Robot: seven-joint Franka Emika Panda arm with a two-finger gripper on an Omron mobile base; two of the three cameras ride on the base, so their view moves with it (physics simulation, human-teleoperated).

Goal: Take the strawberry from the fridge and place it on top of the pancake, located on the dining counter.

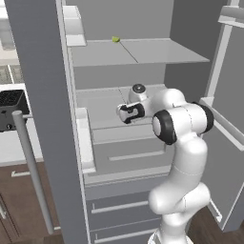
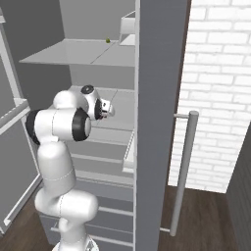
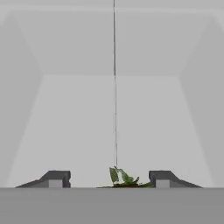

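The fridge stands open, and my arm reaches onto its middle shelf. In the hand view the strawberry shows as a small tuft of green leaves over a dark body at the bottom edge. It lies on the shelf between my fingertips. My gripper is open, with a gap on each side of the fruit. From the base cameras the gripper sits low over that shelf. The pancake and the dining counter are out of view.
A small yellow-green item lies on the upper shelf. The open doors flank the arm on both sides, with door bins and a long handle. Drawers sit below.
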